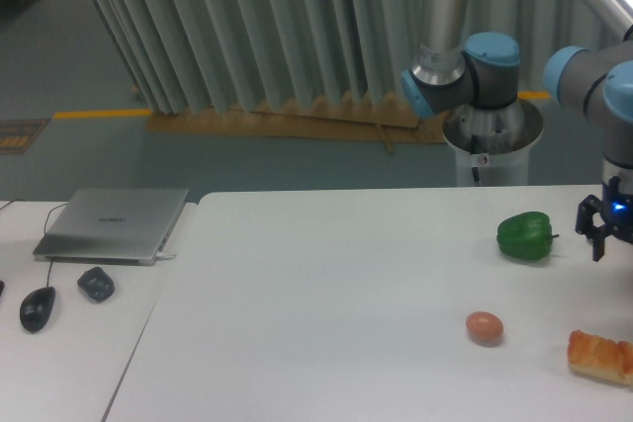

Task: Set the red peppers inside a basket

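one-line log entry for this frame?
gripper: right edge, jaw state unclear, beside green pepper | egg on table | red pepper: not visible | basket: not visible

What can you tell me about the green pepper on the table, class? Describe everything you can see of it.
The green pepper is a glossy, lobed bell pepper of even bright green, looking smooth like plastic or wax. It lies on its side on the white table, its short dark stem pointing right. It sits near the table's right back part, behind the small tan-pink egg. Nothing touches it but the table. The robot's hand hangs just to its right, apart from it.
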`<state>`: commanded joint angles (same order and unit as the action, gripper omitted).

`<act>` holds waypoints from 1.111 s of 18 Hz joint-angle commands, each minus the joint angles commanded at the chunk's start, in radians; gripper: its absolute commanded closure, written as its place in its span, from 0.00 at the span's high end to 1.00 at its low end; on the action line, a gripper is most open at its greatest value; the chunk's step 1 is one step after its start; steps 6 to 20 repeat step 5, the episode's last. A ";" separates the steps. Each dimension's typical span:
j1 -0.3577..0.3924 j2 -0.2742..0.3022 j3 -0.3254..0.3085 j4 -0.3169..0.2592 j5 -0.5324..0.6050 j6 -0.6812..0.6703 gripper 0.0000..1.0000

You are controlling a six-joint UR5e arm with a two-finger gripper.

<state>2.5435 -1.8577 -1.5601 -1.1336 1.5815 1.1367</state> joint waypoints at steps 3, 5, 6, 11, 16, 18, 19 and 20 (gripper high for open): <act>-0.012 0.000 -0.005 -0.002 -0.005 0.000 1.00; -0.012 0.002 -0.008 -0.002 -0.005 0.000 1.00; -0.012 0.002 -0.008 -0.002 -0.005 0.000 1.00; -0.012 0.002 -0.008 -0.002 -0.005 0.000 1.00; -0.012 0.002 -0.008 -0.002 -0.005 0.000 1.00; -0.012 0.002 -0.008 -0.002 -0.005 0.000 1.00; -0.012 0.002 -0.008 -0.002 -0.005 0.000 1.00; -0.012 0.002 -0.008 -0.002 -0.005 0.000 1.00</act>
